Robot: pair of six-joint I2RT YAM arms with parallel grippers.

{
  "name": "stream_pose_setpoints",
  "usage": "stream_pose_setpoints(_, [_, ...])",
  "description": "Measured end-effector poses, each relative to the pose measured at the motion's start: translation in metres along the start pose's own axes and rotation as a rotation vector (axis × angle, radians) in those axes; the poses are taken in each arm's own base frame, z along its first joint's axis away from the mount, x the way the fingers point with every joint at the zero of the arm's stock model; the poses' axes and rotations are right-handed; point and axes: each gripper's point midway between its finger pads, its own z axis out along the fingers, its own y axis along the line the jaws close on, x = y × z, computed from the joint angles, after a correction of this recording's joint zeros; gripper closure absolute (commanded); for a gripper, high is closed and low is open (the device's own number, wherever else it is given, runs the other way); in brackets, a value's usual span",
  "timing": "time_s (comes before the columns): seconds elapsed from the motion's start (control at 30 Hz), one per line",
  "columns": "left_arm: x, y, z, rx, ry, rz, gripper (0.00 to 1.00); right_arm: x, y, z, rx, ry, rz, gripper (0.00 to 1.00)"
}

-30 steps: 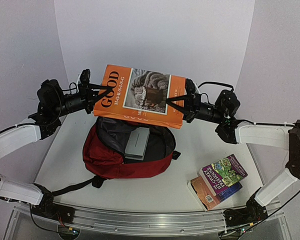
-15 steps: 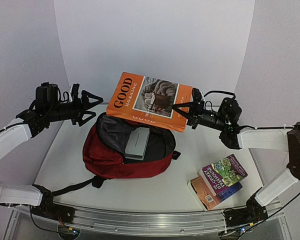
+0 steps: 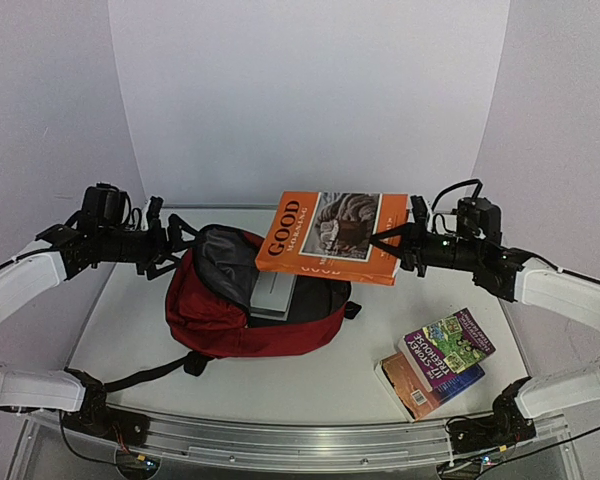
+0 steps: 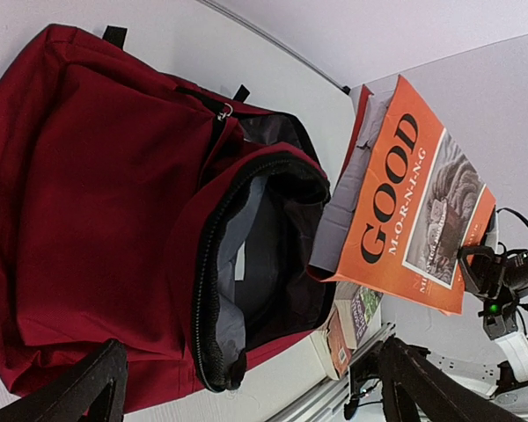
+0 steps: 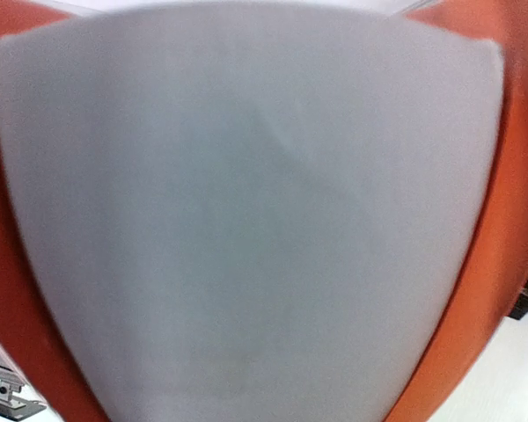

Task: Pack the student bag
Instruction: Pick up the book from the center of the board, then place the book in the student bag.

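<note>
The student bag, dark red with a grey lining, lies on the table with its main compartment unzipped. A grey book lies inside the opening. An orange "GOOD MORNING" book hangs flat above the bag's mouth, and my right gripper is shut on its right edge. The right wrist view is filled by that book's pale page edge between orange covers, which hides the fingers. My left gripper stands open, left of the bag and touching nothing. The left wrist view shows the bag, the orange book and wide-spread fingers.
A purple book lies on an orange-brown one at the front right of the table. A black bag strap trails toward the front left. A metal rail runs along the near edge.
My left gripper has let go of the orange book, opened wide and drawn back to the left and down. My right gripper has carried the book lower and to the right.
</note>
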Motion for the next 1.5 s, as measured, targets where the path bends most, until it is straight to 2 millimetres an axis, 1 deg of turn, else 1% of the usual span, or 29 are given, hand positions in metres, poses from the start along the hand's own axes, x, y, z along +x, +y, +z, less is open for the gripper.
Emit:
stream_pose_setpoints(0.1, [0.007, 0.005, 0.01, 0.013, 0.044, -0.015, 0.1, 0.009, -0.013, -0.005, 0.047, 0.007, 0.027, 0.87])
stream_pose_setpoints(0.23, [0.01, 0.007, 0.023, 0.037, 0.083, -0.022, 0.25, 0.018, -0.032, -0.007, 0.099, 0.02, 0.059, 0.87])
stream_pose_setpoints(0.3, [0.01, 0.008, 0.029, 0.045, 0.099, -0.026, 0.34, 0.023, -0.041, -0.008, 0.123, 0.03, 0.076, 0.87])
stream_pose_setpoints(0.37, [0.011, 0.01, 0.034, 0.05, 0.111, -0.032, 0.44, 0.026, -0.046, -0.008, 0.137, 0.038, 0.088, 0.87])
stream_pose_setpoints(0.57, [0.009, 0.013, 0.045, 0.061, 0.126, -0.036, 0.63, 0.03, -0.056, -0.004, 0.16, 0.054, 0.111, 0.87])
stream_pose_setpoints(0.67, [0.008, 0.016, 0.051, 0.059, 0.135, -0.039, 0.84, 0.034, -0.062, -0.001, 0.175, 0.065, 0.127, 0.87])
stream_pose_setpoints(0.7, [0.007, 0.016, 0.053, 0.059, 0.136, -0.041, 0.89, 0.035, -0.064, -0.001, 0.179, 0.069, 0.133, 0.87])
stream_pose_setpoints(0.73, [0.007, 0.017, 0.055, 0.059, 0.138, -0.043, 0.94, 0.037, -0.067, 0.0, 0.185, 0.075, 0.14, 0.87])
stream_pose_setpoints(0.8, [0.004, 0.013, 0.056, 0.069, 0.137, -0.031, 0.99, 0.042, -0.072, 0.002, 0.195, 0.085, 0.155, 0.87])
stream_pose_setpoints(0.93, [-0.005, -0.003, 0.053, 0.122, 0.123, 0.006, 1.0, 0.05, -0.08, 0.004, 0.212, 0.104, 0.182, 0.87])
stream_pose_setpoints(1.17, [-0.017, -0.047, 0.041, 0.283, 0.118, 0.101, 1.0, 0.055, -0.078, 0.014, 0.193, 0.121, 0.207, 0.87])
stream_pose_setpoints(1.27, [-0.019, -0.061, 0.033, 0.331, 0.119, 0.131, 1.0, 0.057, -0.079, 0.019, 0.187, 0.129, 0.216, 0.87])
stream_pose_setpoints(1.37, [-0.018, -0.068, 0.027, 0.361, 0.121, 0.156, 1.0, 0.059, -0.079, 0.025, 0.174, 0.134, 0.23, 0.87])
stream_pose_setpoints(1.5, [-0.016, -0.072, 0.025, 0.377, 0.129, 0.169, 1.0, 0.063, -0.078, 0.034, 0.153, 0.145, 0.251, 0.87])
